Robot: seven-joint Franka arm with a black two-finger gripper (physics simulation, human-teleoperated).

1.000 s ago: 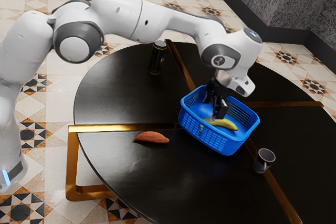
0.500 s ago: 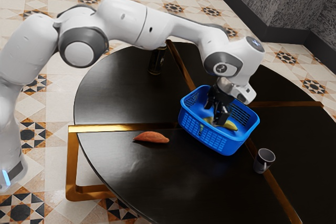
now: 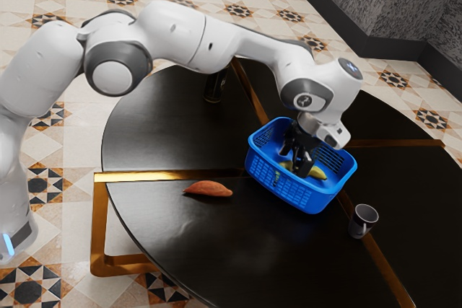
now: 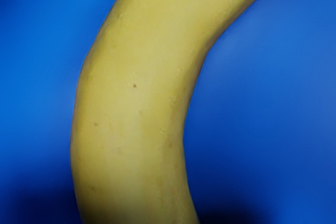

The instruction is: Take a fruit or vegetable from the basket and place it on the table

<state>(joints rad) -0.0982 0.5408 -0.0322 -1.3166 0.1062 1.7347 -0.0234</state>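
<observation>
My gripper (image 3: 300, 169) is down inside the blue basket (image 3: 287, 191), at the banana. Its two black fingers stand apart, open, and hide the middle of the yellow banana (image 3: 317, 173), which lies on the basket floor. The banana's far end shows past the fingers toward the exterior view's right. In the wrist view the curved banana (image 4: 131, 103) is very close under my hand, with the blue basket floor (image 4: 268, 114) on both sides of it.
On the dark round table (image 3: 166, 135), an orange-red sweet potato (image 3: 208, 189) lies on the exterior view's left of the basket. A grey mug (image 3: 362, 221) stands on the basket's other side. Behind the arm is a dark can (image 3: 214, 90), partly hidden.
My hand has moved down into the basket, lowering the gripper around the banana. The basket, banana, sweet potato and mug look unmoved.
</observation>
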